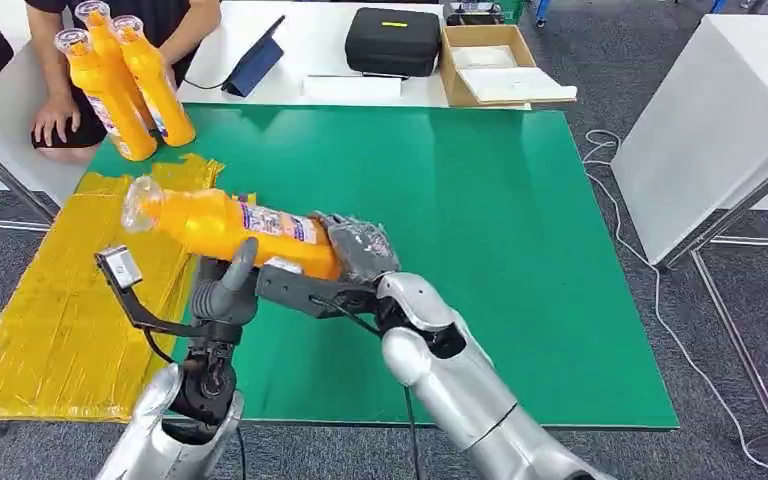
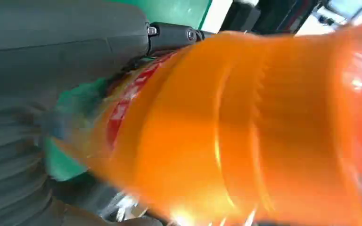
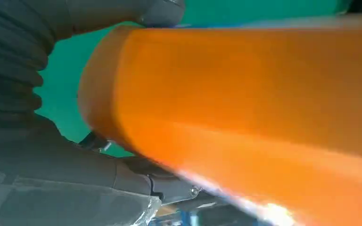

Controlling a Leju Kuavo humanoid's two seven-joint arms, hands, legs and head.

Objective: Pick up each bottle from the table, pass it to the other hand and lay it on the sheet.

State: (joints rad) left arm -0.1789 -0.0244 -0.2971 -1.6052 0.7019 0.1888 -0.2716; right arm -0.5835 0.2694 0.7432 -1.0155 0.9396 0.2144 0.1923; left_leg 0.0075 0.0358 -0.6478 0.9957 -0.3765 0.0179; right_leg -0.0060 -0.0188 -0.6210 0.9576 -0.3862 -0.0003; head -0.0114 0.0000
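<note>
Orange plastic bottle with clear cap (image 1: 230,226) is tilted above the green desk (image 1: 480,200), base gripped in my right hand (image 1: 358,250), left hand (image 1: 228,285) half-closed beneath: releasing early risks it dropping short of the yellow sheet (image 1: 70,310).

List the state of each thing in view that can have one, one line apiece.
Held orange bottle: on its side in the air, clear cap toward the yellow sheet, gripped by the right hand.
Right hand: grips the bottle's base end.
Left hand: under the bottle's middle, thumb up against its side.
Three orange bottles: upright at the green mat's far left corner.
Yellow sheet: spread flat, wrinkled, no bottle on it.
Black case: closed.
Cardboard box: open.
</note>
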